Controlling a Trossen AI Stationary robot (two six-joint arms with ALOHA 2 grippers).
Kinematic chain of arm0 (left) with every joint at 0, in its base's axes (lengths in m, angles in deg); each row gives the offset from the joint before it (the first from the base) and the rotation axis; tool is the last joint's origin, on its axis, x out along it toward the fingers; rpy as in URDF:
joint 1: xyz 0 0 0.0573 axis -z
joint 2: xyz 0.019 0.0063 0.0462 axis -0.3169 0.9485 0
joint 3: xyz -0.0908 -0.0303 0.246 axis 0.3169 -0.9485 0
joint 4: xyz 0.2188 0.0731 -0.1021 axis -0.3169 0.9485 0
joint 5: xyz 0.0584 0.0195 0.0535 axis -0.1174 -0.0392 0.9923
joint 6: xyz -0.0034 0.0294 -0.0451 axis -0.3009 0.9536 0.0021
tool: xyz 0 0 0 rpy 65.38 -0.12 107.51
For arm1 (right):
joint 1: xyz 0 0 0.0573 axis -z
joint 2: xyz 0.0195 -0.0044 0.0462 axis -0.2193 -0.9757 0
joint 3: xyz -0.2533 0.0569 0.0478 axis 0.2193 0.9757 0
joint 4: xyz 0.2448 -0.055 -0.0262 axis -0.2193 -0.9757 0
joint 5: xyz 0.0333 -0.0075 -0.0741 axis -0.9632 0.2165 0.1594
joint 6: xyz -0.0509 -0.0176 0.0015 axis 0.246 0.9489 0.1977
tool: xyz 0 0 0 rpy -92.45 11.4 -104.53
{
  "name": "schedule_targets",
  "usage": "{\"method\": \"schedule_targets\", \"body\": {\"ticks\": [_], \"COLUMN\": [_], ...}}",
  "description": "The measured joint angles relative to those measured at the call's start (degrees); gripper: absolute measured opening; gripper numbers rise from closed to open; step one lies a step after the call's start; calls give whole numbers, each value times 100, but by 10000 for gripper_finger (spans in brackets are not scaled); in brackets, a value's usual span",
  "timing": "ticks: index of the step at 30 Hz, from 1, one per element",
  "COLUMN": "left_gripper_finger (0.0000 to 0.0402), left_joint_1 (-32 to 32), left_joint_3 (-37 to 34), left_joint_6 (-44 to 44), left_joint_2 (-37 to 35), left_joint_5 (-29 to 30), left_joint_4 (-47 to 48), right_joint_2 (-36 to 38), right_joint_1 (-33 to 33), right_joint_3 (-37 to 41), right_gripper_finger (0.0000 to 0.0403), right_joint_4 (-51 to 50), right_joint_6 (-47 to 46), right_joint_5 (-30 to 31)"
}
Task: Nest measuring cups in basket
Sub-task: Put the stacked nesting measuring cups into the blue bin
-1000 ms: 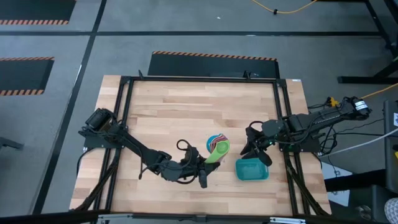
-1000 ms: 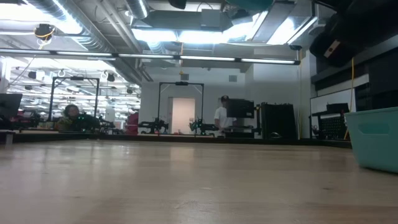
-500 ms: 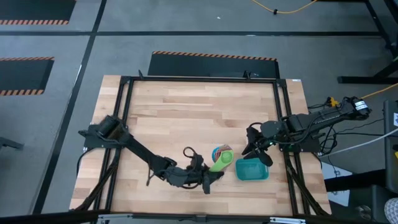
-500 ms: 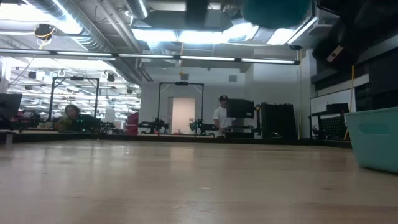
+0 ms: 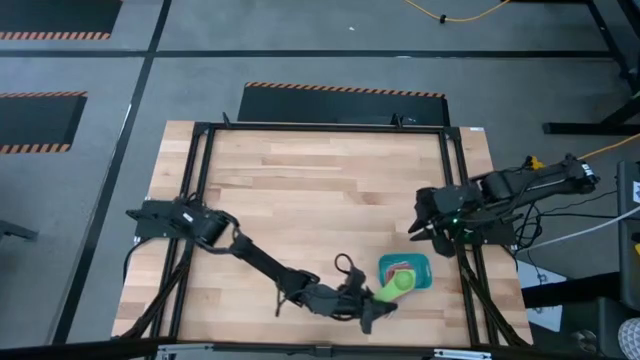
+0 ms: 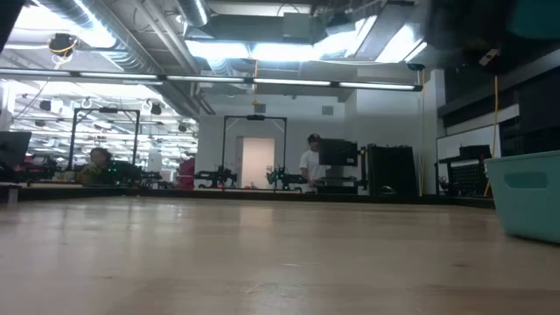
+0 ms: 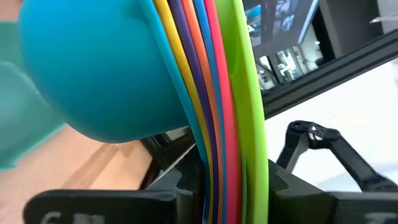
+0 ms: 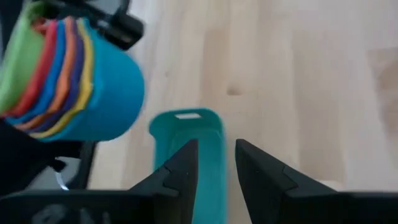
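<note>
- Near the table's (image 5: 300, 180) front right corner, the left hand (image 5: 375, 305) holds the nested measuring cups (image 5: 397, 285) over the teal basket (image 5: 420, 268), clenched on their stacked flat handles.
- The stack looks light, stiff and smooth plastic; pinched by the handles alone it could fan or slip, so a grip close to the bowls seems safest.
- The right hand (image 5: 425, 228) draws back beside the basket's far side, fingers (image 8: 180, 171) slightly parted, grasping nothing.
</note>
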Motion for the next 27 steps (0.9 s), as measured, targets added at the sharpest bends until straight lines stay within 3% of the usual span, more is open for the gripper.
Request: {"method": "schedule_targets", "body": {"ticks": [6,27], "left_gripper_finger": [66,66], "left_joint_1": [-113,-480], "left_joint_3": [573,588], "left_joint_6": [-223,-1041], "left_joint_2": [537,671], "left_joint_5": [-331,-792], "left_joint_4": [25,1374], "right_joint_2": [295,498], "right_joint_1": [2,2], "right_joint_3": [-297,-252], "right_gripper_finger": [112,112], "right_joint_4": [-684,-750], "right_joint_6": [94,98], "right_joint_5": [123,103]}}
